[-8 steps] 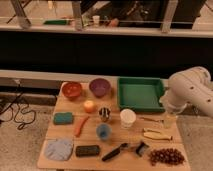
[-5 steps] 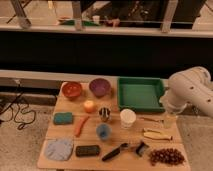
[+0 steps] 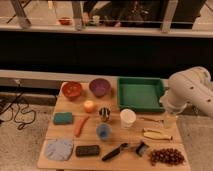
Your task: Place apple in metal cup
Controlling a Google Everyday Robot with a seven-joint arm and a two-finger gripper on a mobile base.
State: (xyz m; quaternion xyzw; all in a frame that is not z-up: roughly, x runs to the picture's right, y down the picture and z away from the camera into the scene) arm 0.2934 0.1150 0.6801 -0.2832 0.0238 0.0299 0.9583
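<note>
Here, apple just beside metal cup, hand well apart at right, grip state unclear.

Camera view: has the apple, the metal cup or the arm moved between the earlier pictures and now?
Nothing has visibly changed. The gripper hangs over the right edge of the table, just below the green tray. The apple lies on the table, left of the metal cup, untouched.

Apple beside the metal cup

The apple sits on the worktop, near the metal cup but not in it. A white cup stands just beside the metal cup. The tool hangs at the worktop's right edge, well apart from the apple
</note>
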